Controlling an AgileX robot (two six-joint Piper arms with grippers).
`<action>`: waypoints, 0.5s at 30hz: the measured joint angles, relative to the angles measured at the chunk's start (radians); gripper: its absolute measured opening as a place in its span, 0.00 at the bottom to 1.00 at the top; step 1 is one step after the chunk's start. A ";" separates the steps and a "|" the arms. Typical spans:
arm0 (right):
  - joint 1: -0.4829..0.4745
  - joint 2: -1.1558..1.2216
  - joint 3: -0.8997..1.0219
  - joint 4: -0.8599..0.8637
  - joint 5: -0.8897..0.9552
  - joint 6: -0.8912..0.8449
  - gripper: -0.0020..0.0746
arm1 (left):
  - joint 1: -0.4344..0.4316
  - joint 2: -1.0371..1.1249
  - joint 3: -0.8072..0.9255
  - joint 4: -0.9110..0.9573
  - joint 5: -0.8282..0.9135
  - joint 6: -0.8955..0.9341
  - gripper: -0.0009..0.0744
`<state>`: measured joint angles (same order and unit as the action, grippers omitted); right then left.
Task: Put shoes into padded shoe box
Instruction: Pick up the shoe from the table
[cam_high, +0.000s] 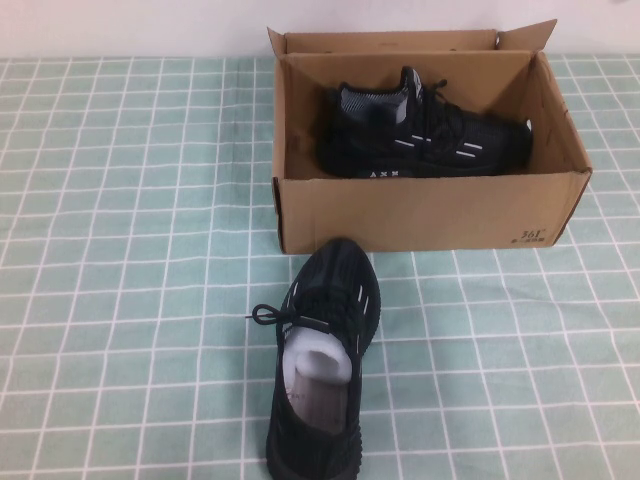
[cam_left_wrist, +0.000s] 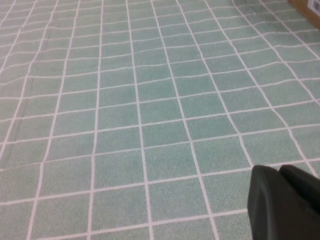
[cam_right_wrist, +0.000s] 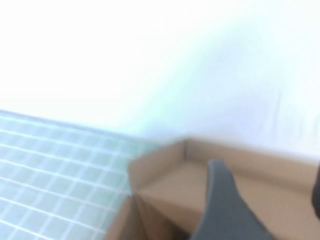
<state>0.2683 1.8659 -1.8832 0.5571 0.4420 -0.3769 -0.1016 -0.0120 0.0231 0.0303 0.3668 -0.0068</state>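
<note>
One black knit sneaker (cam_high: 430, 140) sits upright inside the brown cardboard shoe box (cam_high: 430, 212) at the back of the table. The other sneaker (cam_high: 322, 370) stands on the cloth in front of the box, toe toward it, with white paper stuffing showing. Neither gripper shows in the high view. My left gripper (cam_left_wrist: 282, 200) is shut and empty, low over bare cloth. My right gripper (cam_right_wrist: 267, 200) is open and empty, with its fingers apart high up and short of the box (cam_right_wrist: 160, 170).
A green cloth with a white grid (cam_high: 120, 250) covers the table. A white wall runs behind the box. A corner of the box (cam_left_wrist: 309, 6) shows at the edge of the left wrist view.
</note>
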 joint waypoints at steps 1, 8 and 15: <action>0.000 -0.042 0.000 -0.008 0.019 -0.014 0.46 | 0.000 0.000 0.000 0.000 0.000 0.000 0.01; 0.000 -0.312 -0.006 -0.108 0.176 -0.035 0.02 | 0.000 0.000 0.000 -0.014 0.000 0.000 0.01; 0.000 -0.523 -0.008 -0.217 0.241 -0.016 0.03 | 0.000 0.000 0.000 -0.024 0.000 0.000 0.01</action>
<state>0.2683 1.3425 -1.8910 0.3398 0.6831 -0.3933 -0.1016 -0.0120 0.0231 0.0066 0.3668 -0.0068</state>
